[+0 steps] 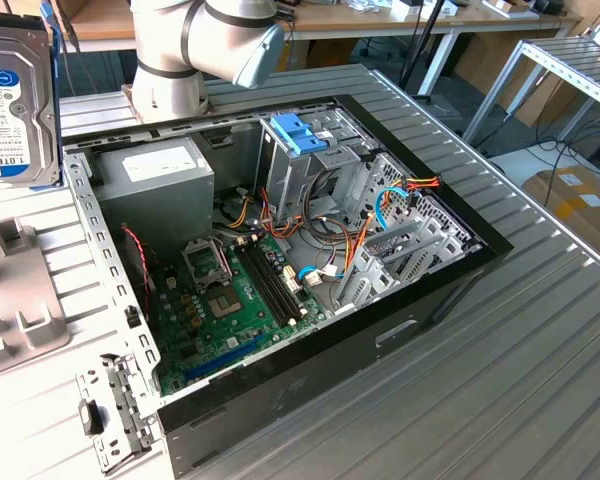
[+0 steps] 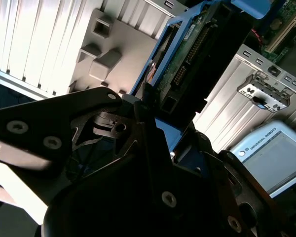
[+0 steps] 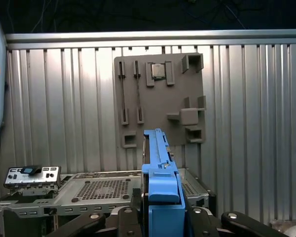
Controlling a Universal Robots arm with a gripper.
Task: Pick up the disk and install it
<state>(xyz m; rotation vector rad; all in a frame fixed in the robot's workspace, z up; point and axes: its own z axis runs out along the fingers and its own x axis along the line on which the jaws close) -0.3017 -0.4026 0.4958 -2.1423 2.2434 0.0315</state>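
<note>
So the disk (image 1: 15,105) is up off the desk (image 1: 540,380), in the top corner on the exterior view's left. It's standing on its edge with the label side facing the camera and a strip of its blue frame showing along one side. It's outside the open computer case (image 1: 310,330) and well apart from the drive cage with the light-blue latch block (image 1: 298,132).

In the second wrist view the black end effector (image 2: 150,111) is pinching the disk (image 2: 197,54) by its blue frame. The fingers are pressed against both sides, and the connector end of the disk sticks out past them. The first wrist view looks along the blue frame's edge (image 3: 160,173), which comes straight up out of the end effector (image 3: 160,212).

Below the disk on the desk is a grey holder plate (image 1: 20,300) with slots and pockets; you can see it behind the disk in both wrist views too.

Inside the case there's the grey power supply box (image 1: 155,185), the green motherboard (image 1: 230,300) and a tangle of coloured cables (image 1: 360,235). A small metal port bracket (image 1: 110,415) lies just beside the case's near corner. The arm's base (image 1: 200,45) sits behind the case.
</note>
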